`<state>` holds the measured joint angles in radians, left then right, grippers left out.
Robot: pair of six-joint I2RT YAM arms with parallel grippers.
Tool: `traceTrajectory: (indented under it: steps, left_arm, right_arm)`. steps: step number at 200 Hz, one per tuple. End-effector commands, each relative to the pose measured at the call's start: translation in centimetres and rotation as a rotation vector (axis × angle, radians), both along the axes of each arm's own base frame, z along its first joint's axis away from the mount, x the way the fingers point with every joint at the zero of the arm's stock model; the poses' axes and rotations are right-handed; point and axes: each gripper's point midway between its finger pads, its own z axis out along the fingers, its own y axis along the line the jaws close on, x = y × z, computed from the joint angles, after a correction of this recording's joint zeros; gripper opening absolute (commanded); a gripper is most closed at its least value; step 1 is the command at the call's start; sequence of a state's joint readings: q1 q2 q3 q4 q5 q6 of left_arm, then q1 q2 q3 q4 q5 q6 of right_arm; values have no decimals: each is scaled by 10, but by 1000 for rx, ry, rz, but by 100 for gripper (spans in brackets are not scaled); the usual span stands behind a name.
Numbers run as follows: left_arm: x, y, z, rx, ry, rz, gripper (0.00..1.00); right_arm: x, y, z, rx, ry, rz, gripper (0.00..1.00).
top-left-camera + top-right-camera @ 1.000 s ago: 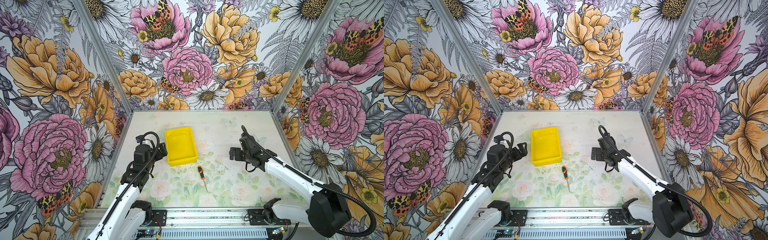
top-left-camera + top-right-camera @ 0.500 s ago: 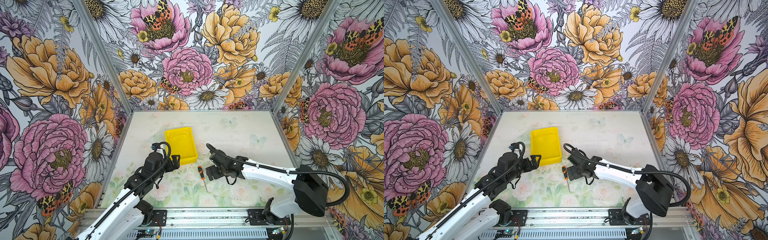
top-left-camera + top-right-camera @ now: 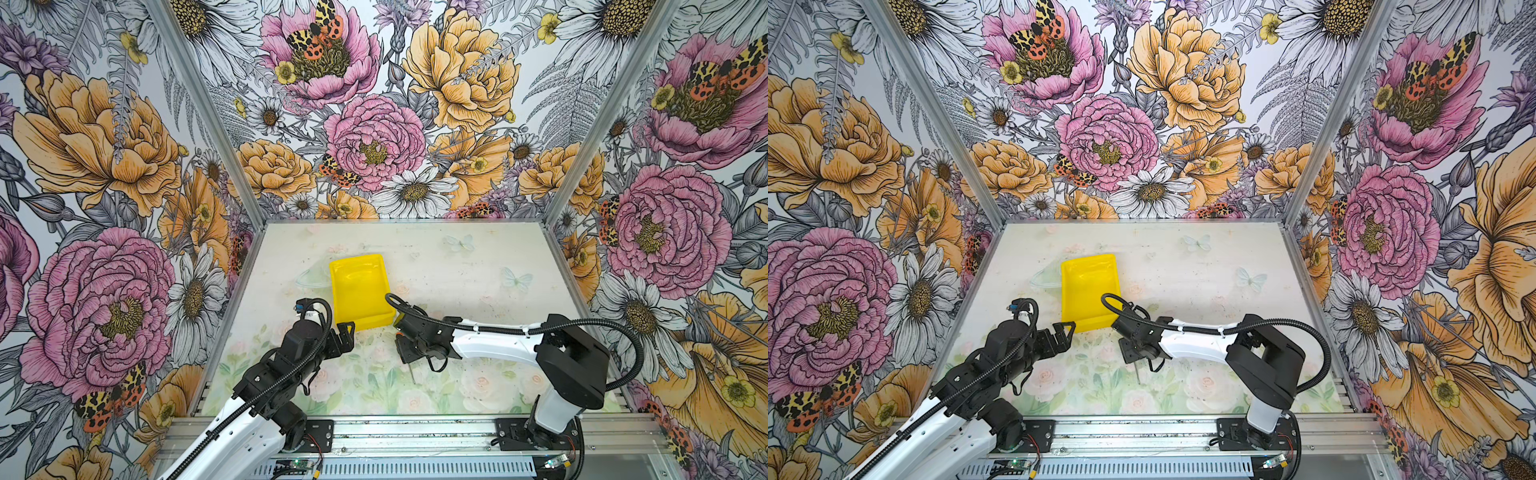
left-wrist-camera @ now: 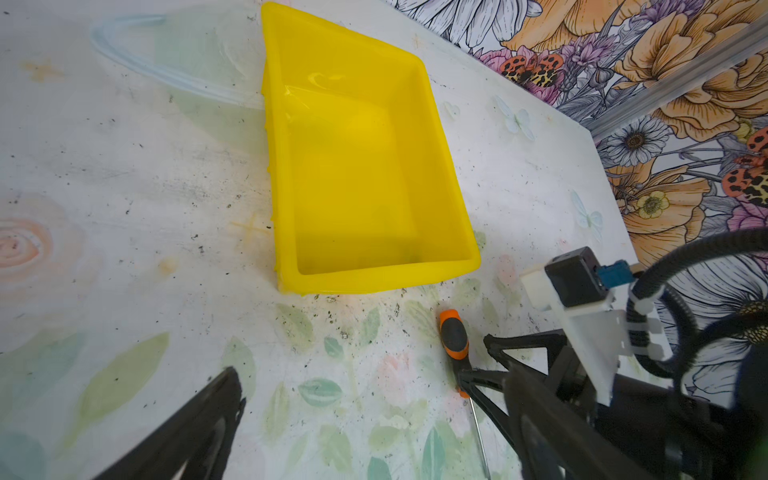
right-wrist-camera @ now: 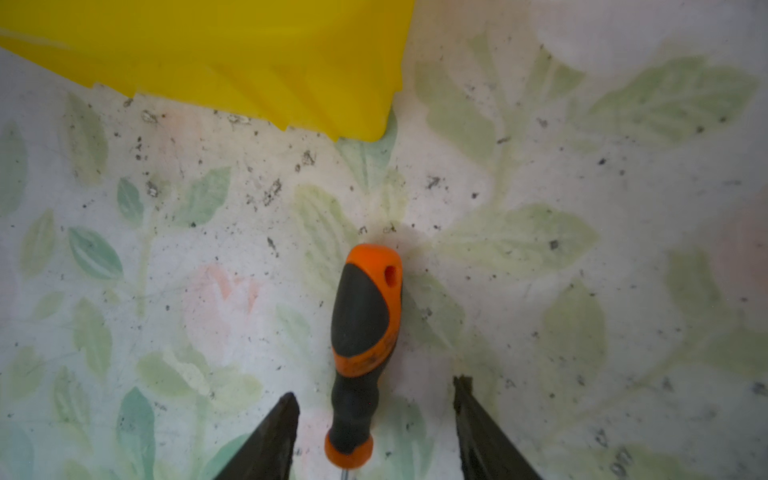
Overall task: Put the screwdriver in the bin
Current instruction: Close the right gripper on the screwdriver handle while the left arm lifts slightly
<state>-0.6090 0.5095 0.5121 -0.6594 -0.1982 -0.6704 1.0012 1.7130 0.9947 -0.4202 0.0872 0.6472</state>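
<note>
Screwdriver, place: the screwdriver lies flat on the bench, outside the bin. It is just beside the bin's near right corner, with the butt toward the bin and the shaft toward the front rail.
Screwdriver, build: the handle is stubby and bulbous, narrowing to a neck and an orange collar. It is hard orange plastic with matte black inlays, scuffed on the orange band, and a small hole runs through the butt. The shaft is thin, straight, silver metal, and in both top views it pokes out from under the right arm.
Right pincer: low over the handle's neck, with two black wedge-shaped fingers astride it, set partway apart. The right wrist view shows bench between each finger and the handle, less on one side. It grips nothing.
Bin: bright yellow glossy plastic. It is a shallow rectangle with rounded corners, sloping walls and a rolled rim. In the left wrist view one long outer edge looks ragged.
Left pincer: spread wide and holding nothing, at the bin's near left corner, just beside the rim. I cannot tell whether it touches.
Bench: flat and matte, with a pale faded print of roses, green leaves and butterflies, peppered with dark specks and scuffs.
Walls: smooth panels printed with large peonies, daisies and moths, joined by metal corner posts.
</note>
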Motion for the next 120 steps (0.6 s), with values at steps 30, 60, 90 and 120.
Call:
traceTrajectory:
  steps: [30,60,90,120]
  left_arm:
    - [-7,8,2,0,-2,41,99]
    - [-10,7,1,15,-4,36,99]
    - [-12,10,-1,23,-6,51,99]
    - [-14,14,-1,32,-14,66,99]
  right_arm:
    - [12,6,-5,-10,-40,-26,53]
    - [14,10,-13,-20,-23,-31,48]
    - [13,8,-21,-33,-9,-46,36]
    - [8,0,-25,-44,2,-69,22]
